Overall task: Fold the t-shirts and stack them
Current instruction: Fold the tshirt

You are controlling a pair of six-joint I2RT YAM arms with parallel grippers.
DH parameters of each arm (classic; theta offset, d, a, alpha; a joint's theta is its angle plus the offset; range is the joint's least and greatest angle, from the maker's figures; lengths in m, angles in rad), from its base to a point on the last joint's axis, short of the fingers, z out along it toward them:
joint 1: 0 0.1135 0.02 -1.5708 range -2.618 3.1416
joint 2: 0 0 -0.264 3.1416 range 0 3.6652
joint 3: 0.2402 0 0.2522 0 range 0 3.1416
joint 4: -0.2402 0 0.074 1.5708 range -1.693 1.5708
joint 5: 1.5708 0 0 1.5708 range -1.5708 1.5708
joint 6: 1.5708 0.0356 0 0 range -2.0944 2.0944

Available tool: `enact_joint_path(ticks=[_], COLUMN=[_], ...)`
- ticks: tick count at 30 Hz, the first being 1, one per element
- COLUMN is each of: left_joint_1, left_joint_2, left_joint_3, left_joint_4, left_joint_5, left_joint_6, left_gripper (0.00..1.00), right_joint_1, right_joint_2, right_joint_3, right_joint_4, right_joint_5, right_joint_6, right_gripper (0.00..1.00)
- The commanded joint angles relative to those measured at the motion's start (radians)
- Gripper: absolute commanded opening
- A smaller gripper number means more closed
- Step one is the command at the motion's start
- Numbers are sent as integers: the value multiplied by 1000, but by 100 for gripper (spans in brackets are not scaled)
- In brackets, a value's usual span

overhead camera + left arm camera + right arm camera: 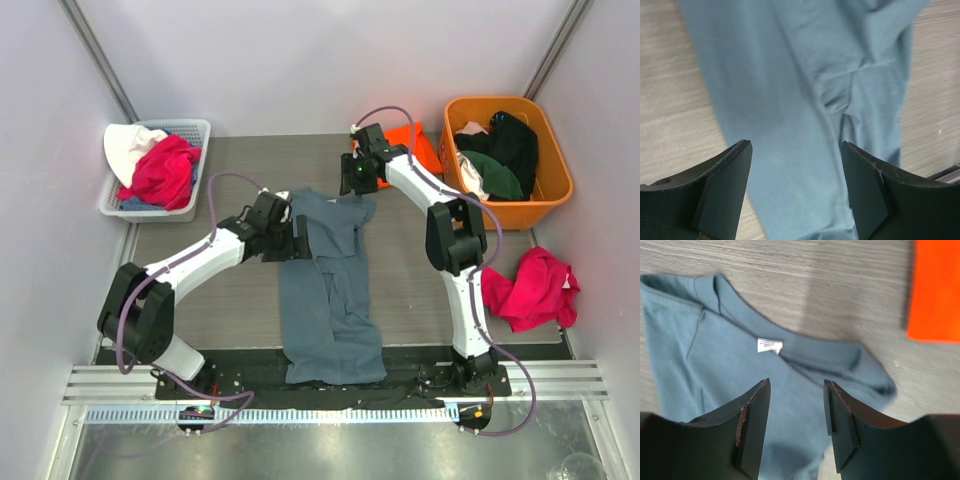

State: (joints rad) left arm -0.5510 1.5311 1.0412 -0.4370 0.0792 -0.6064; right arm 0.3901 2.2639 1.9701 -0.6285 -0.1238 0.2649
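Orange plastic tub (515, 213) heaped with black (515, 145) and dark green clothes (495, 178). Just in front of the tub, a crumpled crimson garment (530, 288) on the grey table (240, 300). Far left of the tub, a pale slatted basket (150, 212) holding crimson cloth (165, 172) and white cloth (128, 145)

Centre lane taken by blue-grey t-shirt (330, 300), spread from mid-table to near edge. Bare tabletop (220, 300) L of it, open up to laundry basket (150, 210) at far-L corner. Tighter on R: red garment (535, 290) by R wall, orange tub (520, 212) far-R, orange t-shirt (422, 148) just beside tub. L gripper (795, 150) and R gripper (797, 385) over shirt's top end, jaws apart. Far strip from basket to R gripper passable.
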Motion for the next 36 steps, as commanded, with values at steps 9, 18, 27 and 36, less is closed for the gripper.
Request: enact_joint_path(ticks=[9,18,27,36], left_joint_1=[5,3,5,5], left_joint_2=[-100,-92,-115,-117], left_joint_3=[-78,-82,-101,-124], left_joint_4=[66,64,37,37], left_joint_5=[-55,-56,-72,-72], left_joint_6=[-69,-72,-64,-69], left_gripper=[77,77,78,78], right_joint_1=[21,21,23,20], right_joint_2=[164,210,387,442], right_joint_3=[139,137,371,452], right_joint_4=[-69,-63,-106,-68], right_joint_5=[-28,-25,-20,-7], right_joint_6=[-53,-56,-67,-99], right_gripper=[50,49,51,56])
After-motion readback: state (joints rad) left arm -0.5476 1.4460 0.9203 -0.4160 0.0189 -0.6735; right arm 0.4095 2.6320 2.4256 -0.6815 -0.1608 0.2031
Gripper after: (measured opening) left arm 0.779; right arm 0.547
